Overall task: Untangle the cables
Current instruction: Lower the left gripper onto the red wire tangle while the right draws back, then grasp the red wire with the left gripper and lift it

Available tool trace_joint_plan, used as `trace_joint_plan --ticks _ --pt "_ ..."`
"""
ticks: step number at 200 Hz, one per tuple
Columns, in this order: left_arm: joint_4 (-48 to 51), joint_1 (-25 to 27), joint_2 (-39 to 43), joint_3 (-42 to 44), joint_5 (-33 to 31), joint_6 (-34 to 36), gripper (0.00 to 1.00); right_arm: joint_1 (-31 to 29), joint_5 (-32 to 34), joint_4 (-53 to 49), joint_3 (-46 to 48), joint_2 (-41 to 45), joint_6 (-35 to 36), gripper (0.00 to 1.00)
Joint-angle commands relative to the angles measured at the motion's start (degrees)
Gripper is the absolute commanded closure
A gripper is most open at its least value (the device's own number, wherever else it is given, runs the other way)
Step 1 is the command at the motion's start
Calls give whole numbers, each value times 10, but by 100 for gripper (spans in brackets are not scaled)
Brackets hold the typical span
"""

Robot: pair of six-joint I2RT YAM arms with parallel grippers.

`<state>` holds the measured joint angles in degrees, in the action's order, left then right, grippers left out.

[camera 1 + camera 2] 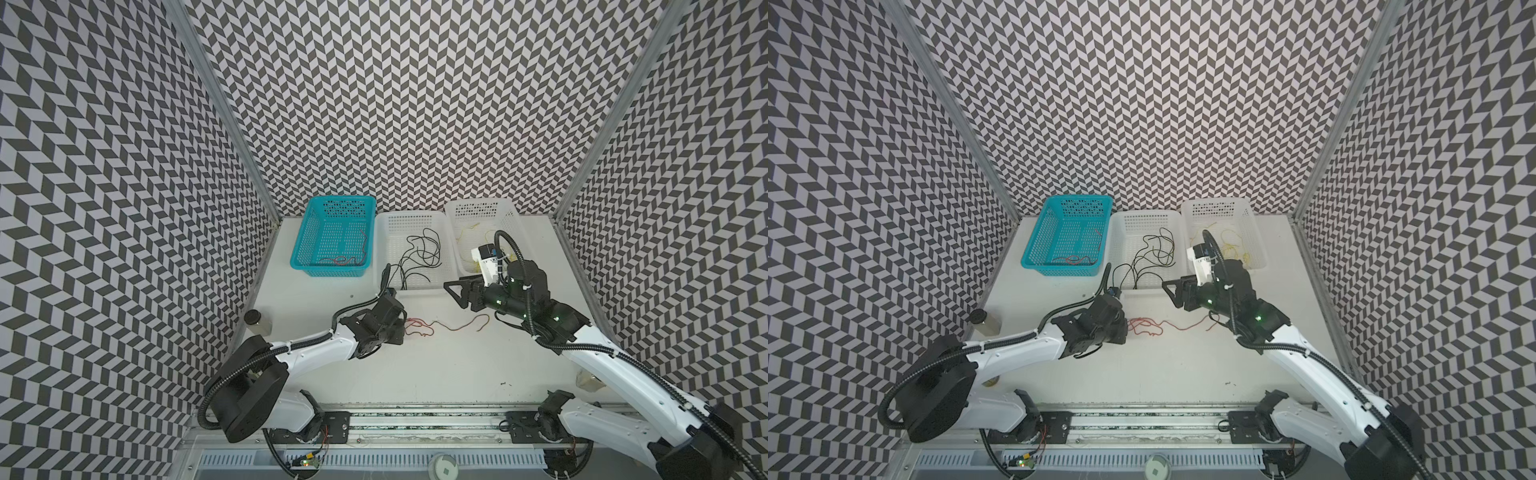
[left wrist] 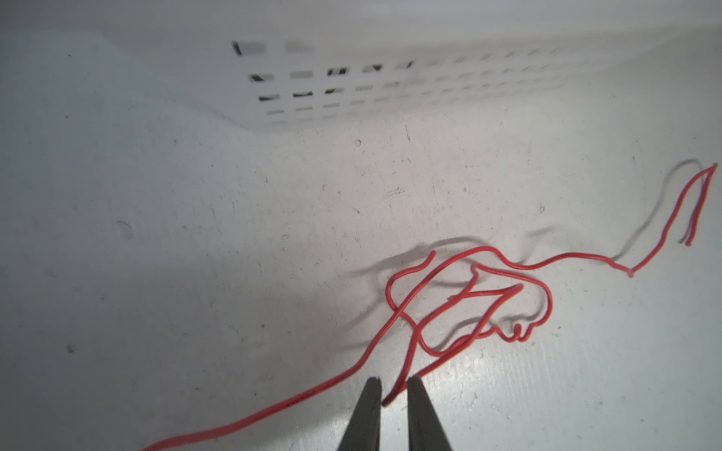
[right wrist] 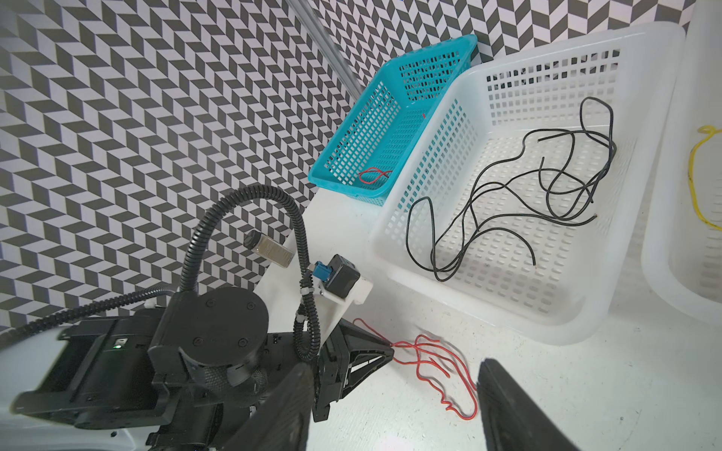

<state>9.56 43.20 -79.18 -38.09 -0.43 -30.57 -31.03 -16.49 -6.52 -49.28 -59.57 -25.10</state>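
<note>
Tangle of red cables on the desk, just in front of the middle white basket. Long axis runs side to side in both top views. Knotted loops sit at the left, and one loose tail trails off right, toward the right arm.

Left end effector sits right at the knotted end. In the left wrist view the jaws are almost together, with a narrow gap and one red strand running into it. Gap looks wider than the wire, so I read it as slightly open, nothing pinched yet.

Right end effector is wide open and empty. It points left, set back near that basket's front rim, apart from the tail. Height over the desk: can't tell.

So left arm is nearer the knot, right arm nearer the tail. My read: next move wants a pull along that side-to-side axis, left anchoring, right taking the tail.

Further out, teal basket at back left holds a red cable. Black cables are in the middle basket, yellow cables in the far white basket. Teal one is on the left arm's side.
</note>
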Motion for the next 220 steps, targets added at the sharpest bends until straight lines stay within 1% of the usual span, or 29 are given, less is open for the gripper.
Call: trace_joint_plan --ticks 1,11,33,49,74,91,119,164,220 --pt "10 3 -4 -11 1 0 90 -5 -6 35 5 7 -2 33" --pt "9 3 -7 -12 -2 1 89 -6 -6 35 5 7 -1 33" --pt "15 3 -15 -19 -14 3 79 -8 -9 34 5 6 0 33" --pt "18 3 -18 -24 -19 6 69 -10 -12 37 7 4 -2 32" --pt "13 3 -20 -30 -16 3 66 -17 -11 40 12 -3 -1 32" --pt "3 2 -24 -31 -9 0 66 -18 -13 40 14 -5 -4 32" --pt "-2 3 -41 -34 3 -1 73 -21 -14 33 13 -7 -5 32" --pt "-3 3 -55 -25 -1 -1 75 -22 -11 29 14 -3 0 32" --pt "0 2 -47 -32 1 -2 85 -24 -11 33 15 -6 -4 32"
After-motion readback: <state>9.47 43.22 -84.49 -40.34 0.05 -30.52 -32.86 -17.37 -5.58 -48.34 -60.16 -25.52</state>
